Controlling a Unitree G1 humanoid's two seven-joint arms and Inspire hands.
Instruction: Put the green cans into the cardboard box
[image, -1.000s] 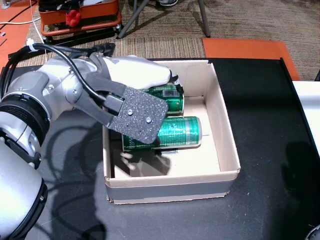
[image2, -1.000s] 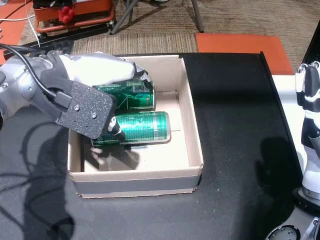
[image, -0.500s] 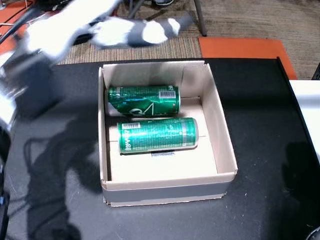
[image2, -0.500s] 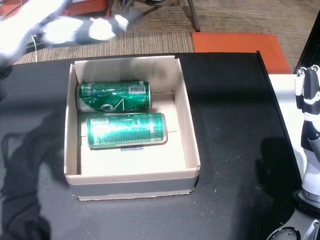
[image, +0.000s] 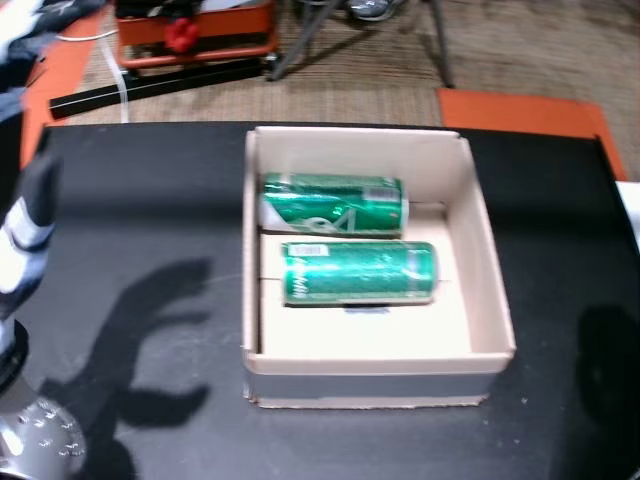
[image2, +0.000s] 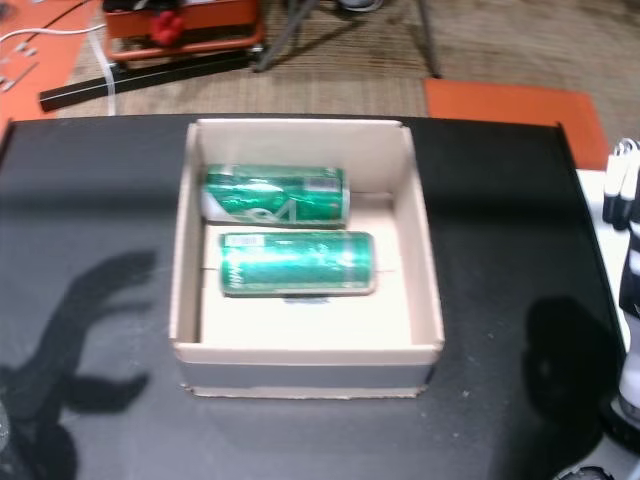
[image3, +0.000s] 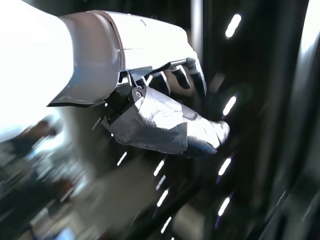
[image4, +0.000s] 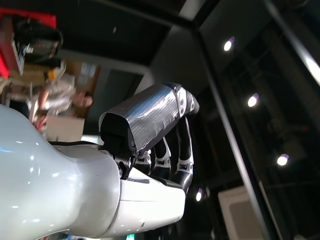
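Note:
Two green cans lie on their sides, side by side, inside the open cardboard box in both head views: the rear can and the front can. No hand is over the box. A blurred part of my left arm shows at the left edge, well away from it. My left hand hangs in the air, fingers apart, holding nothing. My right hand is also empty, fingers curled; part of my right arm stands at the right edge.
The box sits on a black table, on which my arm's shadow falls left of the box. Beyond the far edge are an orange tool case, tripod legs and an orange mat.
My left hand has let go of the cans, lifted out of the box and swung away to the left. Both cans stay lying in the box.

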